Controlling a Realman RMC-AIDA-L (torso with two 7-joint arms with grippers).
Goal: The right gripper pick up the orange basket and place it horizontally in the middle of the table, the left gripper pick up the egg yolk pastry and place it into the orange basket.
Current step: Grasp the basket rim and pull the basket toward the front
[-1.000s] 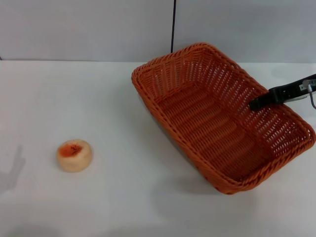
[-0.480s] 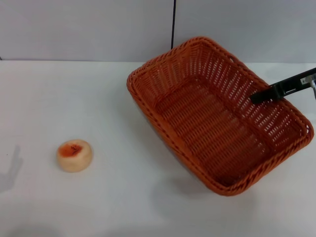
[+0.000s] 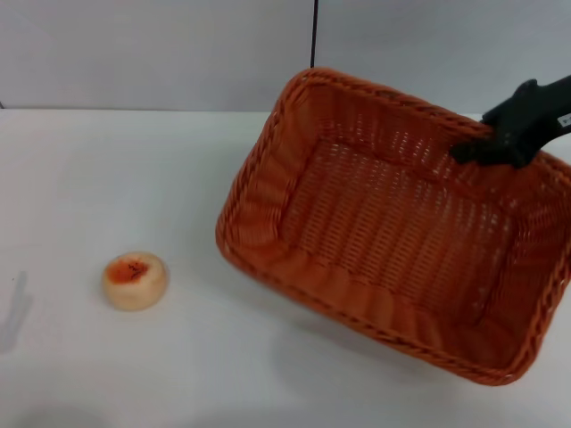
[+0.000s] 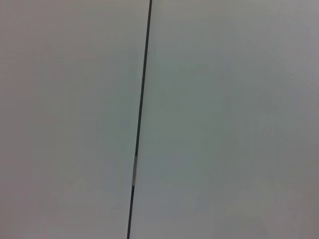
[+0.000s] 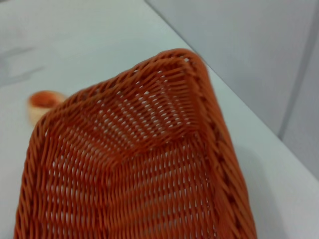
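Observation:
The orange basket (image 3: 393, 232) hangs tilted above the right half of the table (image 3: 134, 178), its open side turned toward me. My right gripper (image 3: 486, 147) is shut on the basket's far rim at the upper right. The right wrist view looks along the basket's woven inside (image 5: 129, 164). The egg yolk pastry (image 3: 135, 279) sits on the table at the left, well apart from the basket, and peeks past the basket's rim (image 5: 42, 102) in the right wrist view. My left gripper is out of sight; its wrist view shows only a grey wall.
A grey wall with a dark vertical seam (image 3: 314, 40) runs behind the table's far edge. A faint arm shadow (image 3: 13, 308) lies on the table at the far left.
The right gripper has lifted the basket and swung it: the basket tipped up, turned counter-clockwise and shifted slightly toward the table's middle. The pastry has not moved.

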